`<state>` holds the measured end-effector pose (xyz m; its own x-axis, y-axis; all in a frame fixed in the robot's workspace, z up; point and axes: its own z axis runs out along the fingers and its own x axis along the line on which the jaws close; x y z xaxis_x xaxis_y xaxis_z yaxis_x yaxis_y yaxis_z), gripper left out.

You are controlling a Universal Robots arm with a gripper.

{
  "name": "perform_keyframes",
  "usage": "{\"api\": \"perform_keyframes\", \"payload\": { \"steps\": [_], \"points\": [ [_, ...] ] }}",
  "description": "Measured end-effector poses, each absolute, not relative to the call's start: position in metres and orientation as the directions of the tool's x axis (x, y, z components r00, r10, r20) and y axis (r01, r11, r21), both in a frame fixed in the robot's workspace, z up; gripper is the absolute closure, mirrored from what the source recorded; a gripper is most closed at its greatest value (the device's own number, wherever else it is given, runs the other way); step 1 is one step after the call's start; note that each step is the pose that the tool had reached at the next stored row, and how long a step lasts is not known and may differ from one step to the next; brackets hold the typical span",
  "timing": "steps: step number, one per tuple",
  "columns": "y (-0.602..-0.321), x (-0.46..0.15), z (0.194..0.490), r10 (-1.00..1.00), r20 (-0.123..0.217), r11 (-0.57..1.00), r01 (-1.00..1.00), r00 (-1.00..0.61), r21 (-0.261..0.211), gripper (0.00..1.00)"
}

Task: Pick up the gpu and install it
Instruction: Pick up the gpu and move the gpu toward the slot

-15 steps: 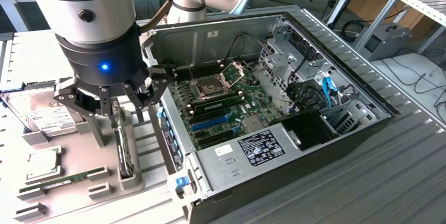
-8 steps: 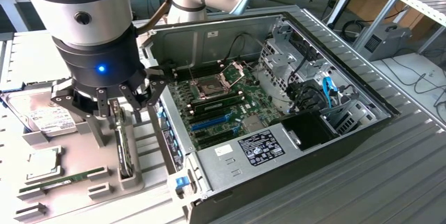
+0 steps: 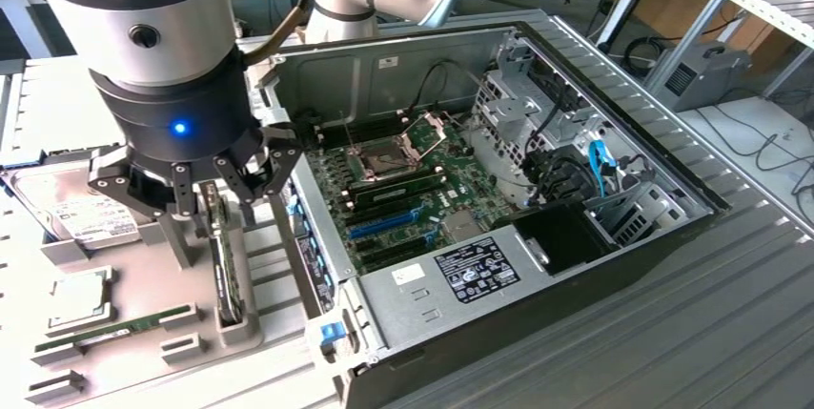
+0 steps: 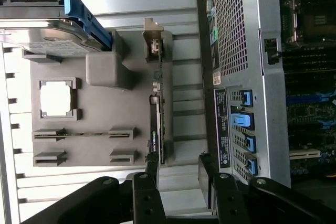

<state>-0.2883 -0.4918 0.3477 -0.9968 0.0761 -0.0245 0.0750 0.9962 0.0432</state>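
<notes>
One gripper (image 3: pixel 210 207) right over one gpu (image 3: pixel 227 271), jaws part open, gripping nothing, gpu on edge in its slot on one grey holder tray (image 4: pixel 94 108), tray also carrying one hard drive (image 3: pixel 64 207), one cpu (image 3: pixel 79 296), one memory stick (image 3: pixel 117 327), one open PC case (image 3: pixel 324 75) just beside.

The gripper (image 4: pixel 178 160) hangs with its jaws part open, one finger by the end of the gpu (image 4: pixel 157 129), which stands on edge in the grey tray (image 4: pixel 94 111) beside the computer case (image 4: pixel 247 51).
</notes>
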Motion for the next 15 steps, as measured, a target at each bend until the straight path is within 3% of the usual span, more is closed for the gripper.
{"api": "perform_keyframes", "payload": {
  "steps": [15],
  "points": [
    [-0.4918,-0.2924,0.3443,0.076,-0.025,0.996,0.075,-0.997,0.043,0.56]
  ]
}}
